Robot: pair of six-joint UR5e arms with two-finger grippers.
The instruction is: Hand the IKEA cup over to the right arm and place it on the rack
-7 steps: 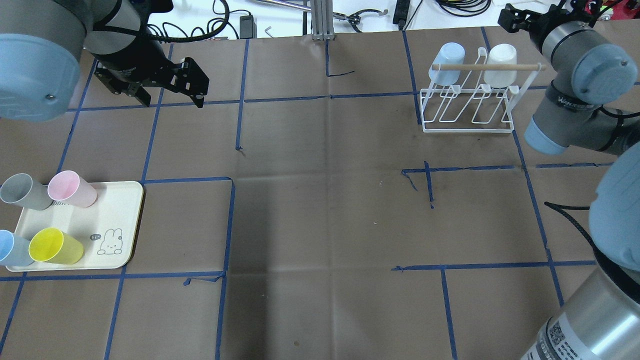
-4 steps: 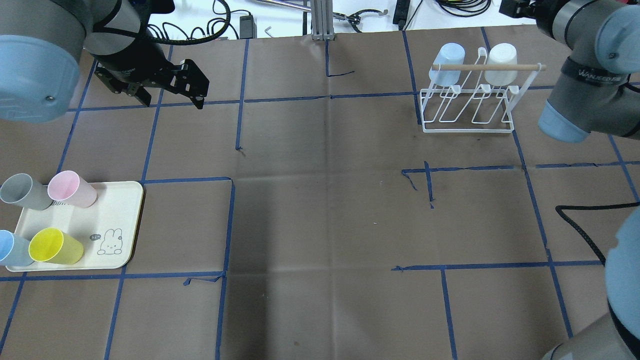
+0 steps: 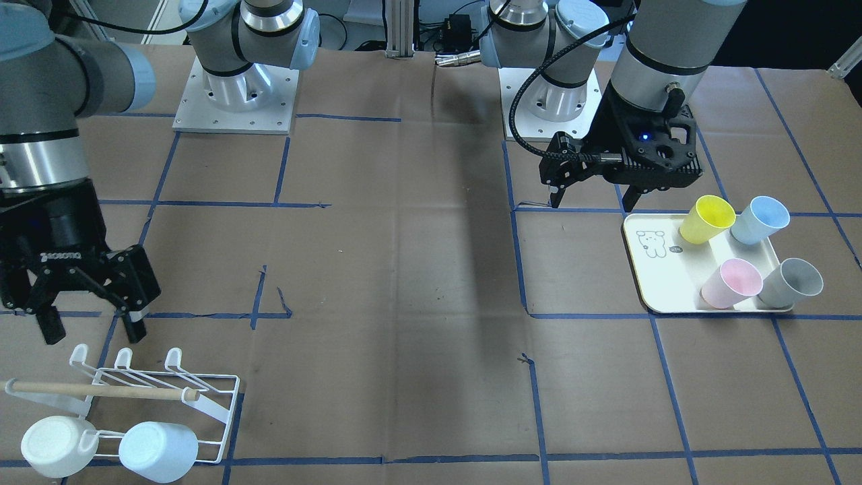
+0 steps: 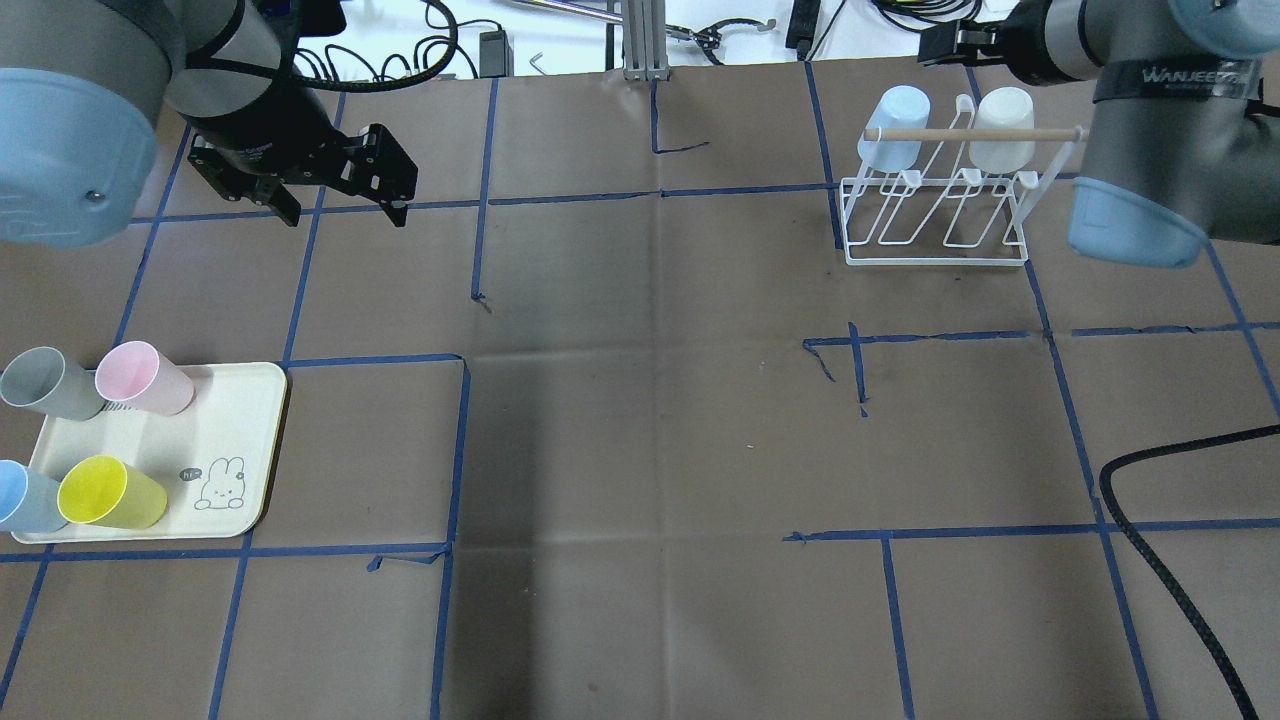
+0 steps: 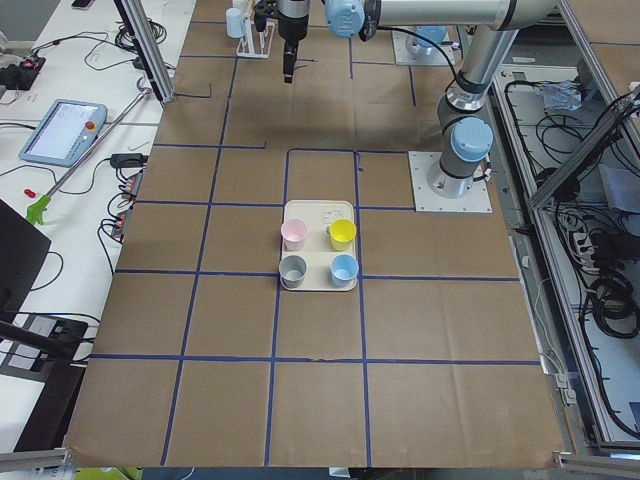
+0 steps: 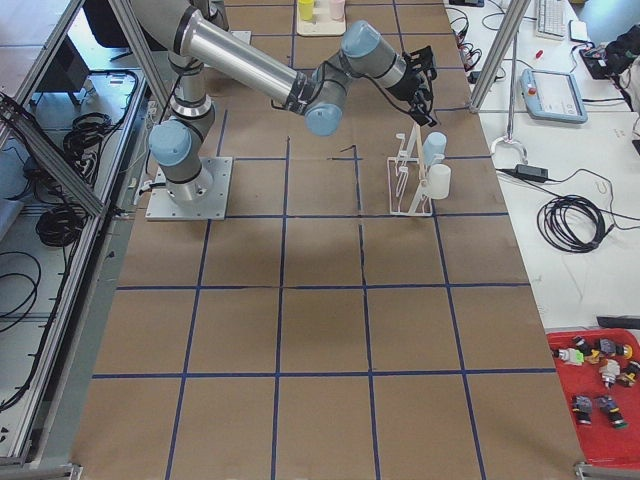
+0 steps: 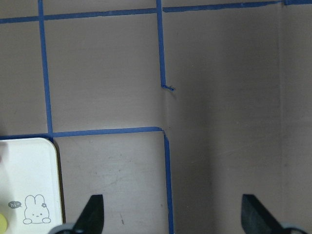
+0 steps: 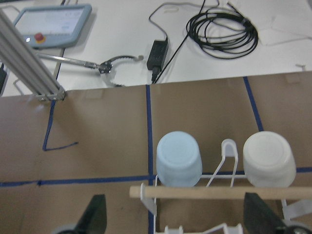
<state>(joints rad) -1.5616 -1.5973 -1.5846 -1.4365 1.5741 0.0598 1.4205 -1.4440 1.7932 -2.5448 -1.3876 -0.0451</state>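
at the far left of the overhead view a cream tray (image 4: pixel 235 420) lies on the table (image 4: pixel 640 420), with a small rabbit drawing (image 4: pixel 222 487) on it. four cups stand upright on the tray, open end up: a grey cup (image 4: pixel 45 383), a pink cup (image 4: pixel 145 378), a blue cup (image 4: pixel 25 497) and a yellow cup (image 4: pixel 110 493). grey and pink sit side by side in the row farther from the robot, blue and yellow in the nearer row.

the left gripper (image 4: pixel 346 216) hovers over bare table, beyond the tray and well apart from it. its jaws are spread wide – the wrist view shows both fingertips (image 7: pixel 92 214) far apart with only table between them. it holds nothing and touches nothing.

further right stands the rack (image 4: pixel 935 261), one white wire rack with one wooden dowel (image 4: pixel 970 133) across its top. two cups sit upside down on its far row: a light blue cup (image 4: pixel 893 128) on the left and a white cup (image 4: pixel 1003 128) on the right, apart from each other. the row nearer the robot shows three hook pegs.

the right gripper (image 3: pixel 94 331) hangs above the table just beside the rack – its jaws are wide apart too. it grips nothing, and it touches neither the rack nor the cups.

that makes six cups, one tray, one rack and two grippers.
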